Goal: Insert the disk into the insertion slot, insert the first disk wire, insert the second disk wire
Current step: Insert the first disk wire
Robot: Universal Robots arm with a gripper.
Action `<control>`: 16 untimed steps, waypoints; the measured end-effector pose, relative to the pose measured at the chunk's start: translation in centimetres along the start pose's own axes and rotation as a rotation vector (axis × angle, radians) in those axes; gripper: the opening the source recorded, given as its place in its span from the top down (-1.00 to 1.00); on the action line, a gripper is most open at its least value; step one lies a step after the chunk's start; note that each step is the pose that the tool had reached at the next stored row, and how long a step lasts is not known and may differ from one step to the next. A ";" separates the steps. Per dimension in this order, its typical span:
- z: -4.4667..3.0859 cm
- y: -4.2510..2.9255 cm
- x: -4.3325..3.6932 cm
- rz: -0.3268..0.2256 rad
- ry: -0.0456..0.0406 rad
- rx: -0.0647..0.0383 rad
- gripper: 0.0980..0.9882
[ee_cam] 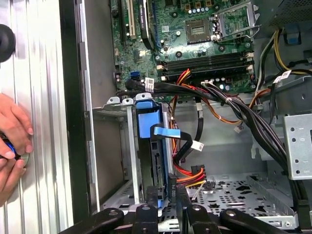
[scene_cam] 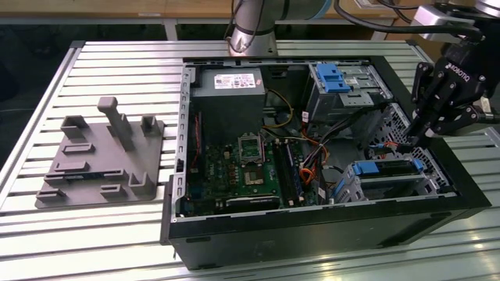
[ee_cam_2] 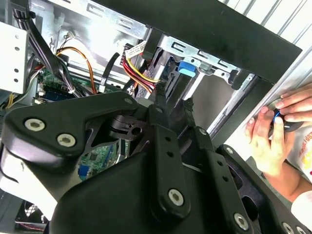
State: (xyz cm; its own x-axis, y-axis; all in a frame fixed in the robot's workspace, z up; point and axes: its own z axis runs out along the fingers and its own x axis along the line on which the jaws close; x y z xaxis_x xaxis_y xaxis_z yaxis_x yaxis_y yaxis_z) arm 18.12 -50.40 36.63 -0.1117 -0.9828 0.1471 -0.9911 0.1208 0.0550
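The disk [scene_cam: 388,168], silver in its blue caddy [ee_cam: 148,118], sits inside the silver insertion slot [scene_cam: 390,186] at the case's near corner on the exterior view's right. My gripper [scene_cam: 411,146] reaches down into the case just behind the slot. Its fingers [ee_cam: 146,202] stand close together around a black wire plug [ee_cam: 171,187] at the disk's rear end. Red and yellow wires [ee_cam: 191,174] run from there. A flat black wire with a blue tab [ee_cam: 166,131] loops off the caddy. In the second wrist view the fingertips [ee_cam_2: 160,95] point at the slot [ee_cam_2: 195,63].
The open black PC case [scene_cam: 312,225] holds a motherboard [scene_cam: 250,170], a power supply [scene_cam: 234,82] and a taller cage with a blue latch [scene_cam: 336,79]. Black cable bundles [ee_cam: 234,105] cross the bay. A person's hands [ee_cam: 12,131] rest outside the case wall. A grey fixture [scene_cam: 102,158] lies on the table.
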 end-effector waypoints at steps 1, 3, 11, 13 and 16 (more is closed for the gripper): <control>0.08 0.00 -0.01 0.000 0.0001 -0.001 0.56; 0.26 -0.01 -0.04 0.000 0.0004 -0.001 0.56; 0.66 0.03 -0.63 0.000 0.0025 -0.001 0.56; 0.80 0.02 -0.65 0.000 0.0031 -0.002 0.56; 1.06 0.00 -0.69 0.000 0.0038 -0.002 0.56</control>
State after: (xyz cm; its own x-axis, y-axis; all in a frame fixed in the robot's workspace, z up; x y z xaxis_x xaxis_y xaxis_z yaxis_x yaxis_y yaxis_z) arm 18.12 -49.87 35.48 -0.1112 -0.9823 0.1508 -0.9910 0.1209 0.0567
